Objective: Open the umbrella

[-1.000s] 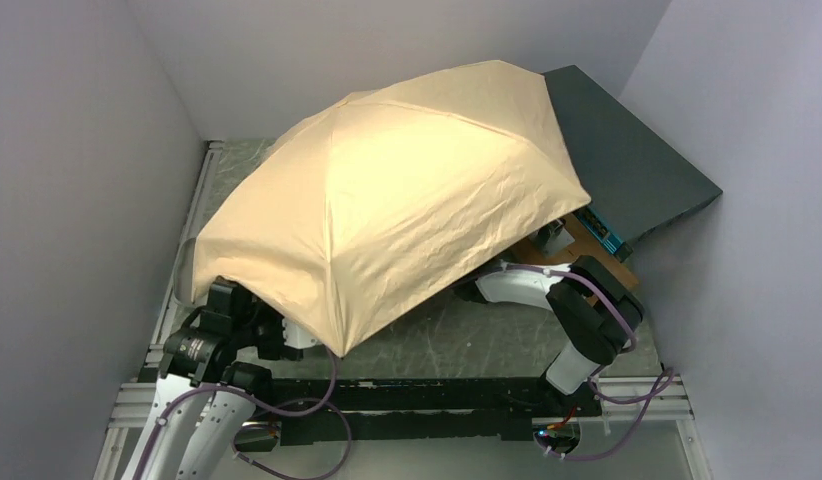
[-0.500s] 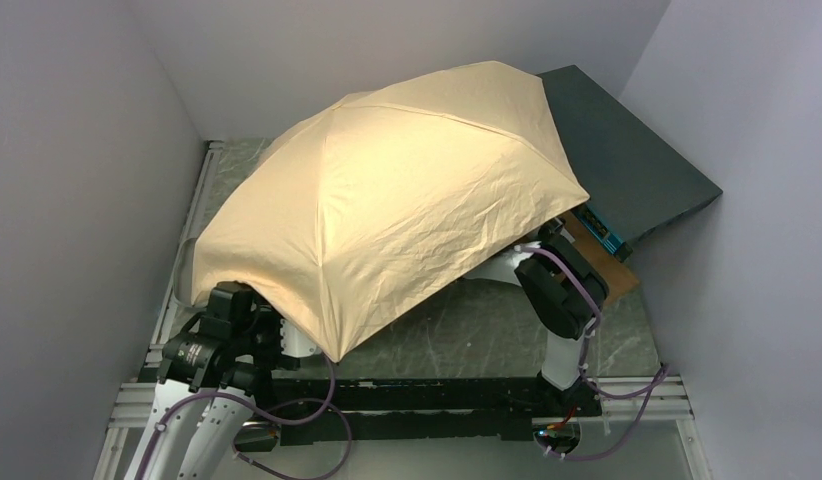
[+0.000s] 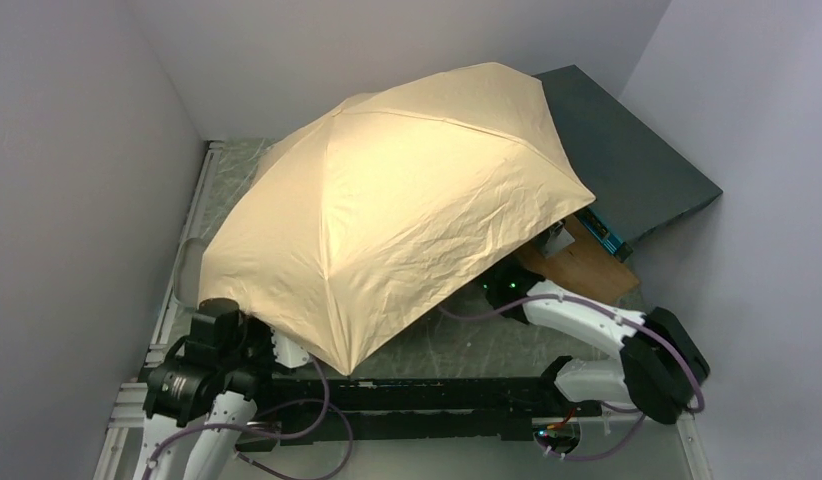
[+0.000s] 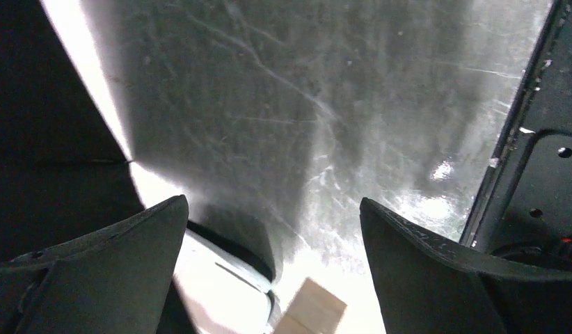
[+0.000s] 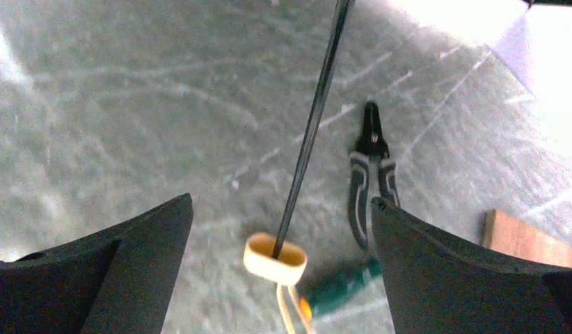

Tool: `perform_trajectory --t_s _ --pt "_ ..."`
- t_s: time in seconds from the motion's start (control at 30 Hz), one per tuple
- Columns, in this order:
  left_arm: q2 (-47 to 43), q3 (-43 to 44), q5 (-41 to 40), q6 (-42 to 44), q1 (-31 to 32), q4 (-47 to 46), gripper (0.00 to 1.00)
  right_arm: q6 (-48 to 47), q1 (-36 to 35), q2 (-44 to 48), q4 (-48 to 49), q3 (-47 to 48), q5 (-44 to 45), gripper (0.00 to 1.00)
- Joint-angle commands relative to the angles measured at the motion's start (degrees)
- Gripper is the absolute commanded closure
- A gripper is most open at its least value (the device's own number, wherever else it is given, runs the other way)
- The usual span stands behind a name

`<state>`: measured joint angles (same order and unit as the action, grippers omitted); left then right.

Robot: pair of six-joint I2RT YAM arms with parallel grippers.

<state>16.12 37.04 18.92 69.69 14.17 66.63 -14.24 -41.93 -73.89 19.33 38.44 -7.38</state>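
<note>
The umbrella (image 3: 397,210) stands open, its pale yellow-beige canopy spread over most of the table. In the top view both grippers are hidden under its near rim; only the left arm (image 3: 202,365) and right arm (image 3: 597,325) show. My left gripper (image 4: 273,209) is open and empty above the table, with the black lining (image 4: 46,139) at its left. My right gripper (image 5: 280,199) is open. The thin dark shaft (image 5: 318,111) and cream handle (image 5: 275,259) show between its fingers, touching neither.
A dark slanted panel (image 3: 627,150) and a wooden board (image 3: 577,262) sit at the back right. Pliers (image 5: 370,174) and a green-handled tool (image 5: 342,289) lie under the umbrella. A white round object (image 4: 220,285) and tan block (image 4: 311,309) lie below the left gripper. A black rail (image 4: 541,174) runs along the near edge.
The right arm has folded down and back, its elbow swinging to the right near the table edge. The left arm has drawn back slightly toward the near edge. The canopy has shifted slightly right.
</note>
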Motion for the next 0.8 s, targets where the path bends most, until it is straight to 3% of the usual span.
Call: perform_trajectory --t_s 0.0,0.2,0.37,0.6,0.77 --pt "-7.14 2.95 -2.42 -7.84 0.13 7.56 0.00 -7.43 0.09 8.96 -5.96 -6.31 0.53 0.00" --pt "-13.28 6.80 -11.28 -19.52 0.13 3.39 0.00 -11.55 0.43 23.14 -12.15 -11.19 1.86 0.00" --pt "-15.90 8.66 -24.46 -25.40 0.15 3.58 0.00 -13.02 0.37 33.82 -21.61 -11.54 4.64 0.00" --pt "-21.77 7.42 -34.90 -25.63 -0.02 14.78 0.00 -14.92 0.40 50.63 -39.55 -10.25 5.61 0.00" --pt "-26.65 3.34 -42.01 -21.91 -0.52 15.74 0.00 -18.00 0.36 58.31 -49.42 -9.24 6.68 0.00"
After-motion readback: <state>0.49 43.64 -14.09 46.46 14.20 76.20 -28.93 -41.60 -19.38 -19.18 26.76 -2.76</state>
